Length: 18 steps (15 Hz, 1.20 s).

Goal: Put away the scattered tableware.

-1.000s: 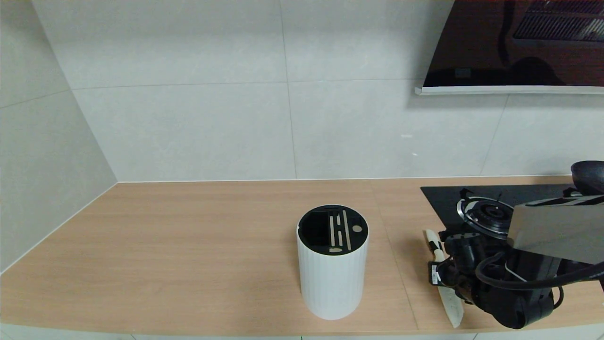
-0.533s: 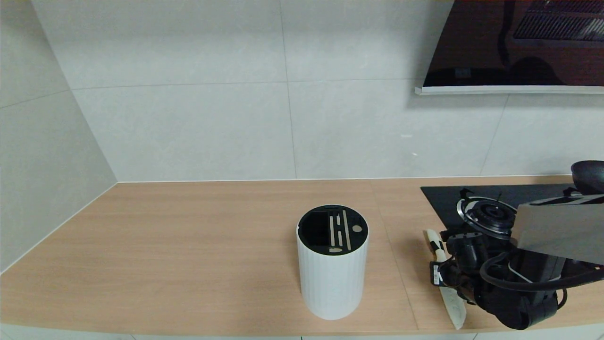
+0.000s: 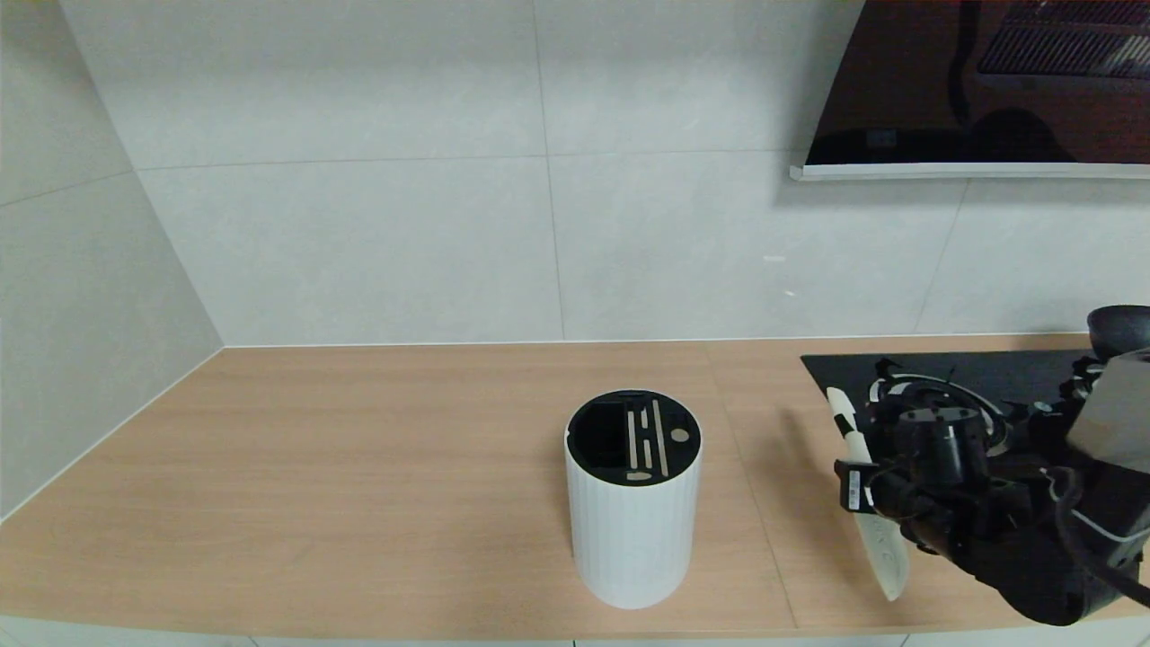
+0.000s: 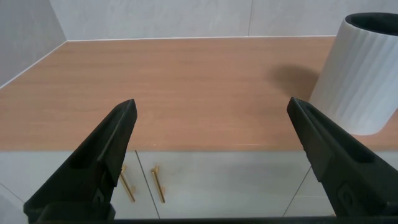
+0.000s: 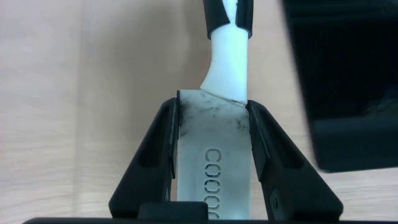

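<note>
Black-fingered right gripper (image 5: 213, 107) pinching the smudged flat blade of a white knife (image 5: 214, 140), black-banded white handle (image 5: 229, 37) beyond the fingertips, pale wooden countertop (image 5: 81, 93) under the gripper, black glossy cooktop (image 5: 348, 81) to one side of it.

light: bright, even | shadow: soft, on counter (image 3: 404, 467) beside knife (image 3: 883, 553) | glare: range hood (image 3: 979, 81)

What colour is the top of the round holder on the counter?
Black, above the holder's white ribbed sides; the head view shows it best.

knife blade (image 5: 214, 140) cut off, holder (image 4: 364, 74) cropped
</note>
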Available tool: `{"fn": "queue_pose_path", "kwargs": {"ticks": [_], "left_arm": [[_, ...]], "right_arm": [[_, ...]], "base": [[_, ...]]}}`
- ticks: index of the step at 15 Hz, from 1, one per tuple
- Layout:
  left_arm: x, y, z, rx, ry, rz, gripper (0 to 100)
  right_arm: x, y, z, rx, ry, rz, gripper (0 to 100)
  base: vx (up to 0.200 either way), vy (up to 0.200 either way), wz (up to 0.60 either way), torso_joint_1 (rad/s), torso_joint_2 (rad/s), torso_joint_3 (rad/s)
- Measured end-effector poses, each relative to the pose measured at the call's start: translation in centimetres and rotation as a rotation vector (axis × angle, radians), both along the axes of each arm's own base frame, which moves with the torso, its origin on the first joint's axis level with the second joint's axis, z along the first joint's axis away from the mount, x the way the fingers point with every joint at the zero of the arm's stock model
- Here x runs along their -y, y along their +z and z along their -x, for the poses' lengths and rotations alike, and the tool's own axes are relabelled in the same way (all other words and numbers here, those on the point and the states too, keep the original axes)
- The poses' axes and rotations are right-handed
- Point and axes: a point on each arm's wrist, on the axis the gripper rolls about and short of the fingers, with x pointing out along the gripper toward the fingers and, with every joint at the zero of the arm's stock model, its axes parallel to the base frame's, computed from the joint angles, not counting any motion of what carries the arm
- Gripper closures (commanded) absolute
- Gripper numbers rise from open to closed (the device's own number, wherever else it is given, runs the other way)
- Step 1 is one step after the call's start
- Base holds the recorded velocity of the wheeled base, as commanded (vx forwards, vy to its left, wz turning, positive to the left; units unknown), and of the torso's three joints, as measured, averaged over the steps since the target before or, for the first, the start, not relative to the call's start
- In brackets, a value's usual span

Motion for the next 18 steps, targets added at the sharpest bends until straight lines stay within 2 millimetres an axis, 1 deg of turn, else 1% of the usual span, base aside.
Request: {"fn": "queue_pose_path", "kwargs": {"ticks": [1,3,4,6,7,9,11,13,14,16,18], "left_arm": [[0.0,0.1,0.0,0.005,-0.003,0.001,0],[0.0,1.6,0.5,0.056,-0.017,0.031,0],[0.1,2.3,0.8,0.072,-0.059,0.055,0],[0.5,3.2,1.2,0.062,-0.237,0.066,0],[0.7,3.9,1.3,0.057,-0.314,0.067,0],[0.9,5.9,0.7,0.004,-0.444,0.075,0],[1.2,8.8,-1.1,-0.072,-0.553,0.095,0],[1.4,12.0,-3.7,-0.143,-0.664,0.150,0],[1.6,13.9,-5.2,-0.180,-0.731,0.211,0],[2.4,16.8,-8.2,-0.254,-0.866,0.344,0],[3.7,18.4,-11.3,-0.250,-0.975,0.407,0]], "right_arm": [[-0.1,1.5,0.6,0.023,0.013,-0.007,100],[-0.5,4.5,2.4,0.042,0.061,-0.018,100],[-0.8,5.8,3.5,0.035,0.089,-0.020,100],[-1.6,8.2,5.7,0.027,0.154,-0.023,100],[-2.2,9.4,6.5,0.044,0.189,-0.030,100],[-3.1,11.9,6.9,0.103,0.232,-0.049,100],[-3.9,13.9,6.6,0.140,0.282,-0.008,100],[-5.3,15.8,6.6,0.193,0.348,-0.009,100],[-6.3,16.8,6.7,0.215,0.382,-0.020,100],[-8.2,17.9,7.5,0.227,0.465,-0.037,100],[-10.4,18.8,8.8,0.249,0.554,-0.060,100]], "base": [[0.000,0.000,0.00,0.000,0.00,0.000],[0.000,0.000,0.00,0.000,0.00,0.000],[0.000,0.000,0.00,0.000,0.00,0.000],[0.000,0.000,0.00,0.000,0.00,0.000],[0.000,0.000,0.00,0.000,0.00,0.000],[0.000,0.000,0.00,0.000,0.00,0.000],[0.000,0.000,0.00,0.000,0.00,0.000],[0.000,0.000,0.00,0.000,0.00,0.000],[0.000,0.000,0.00,0.000,0.00,0.000],[0.000,0.000,0.00,0.000,0.00,0.000],[0.000,0.000,0.00,0.000,0.00,0.000]]}}
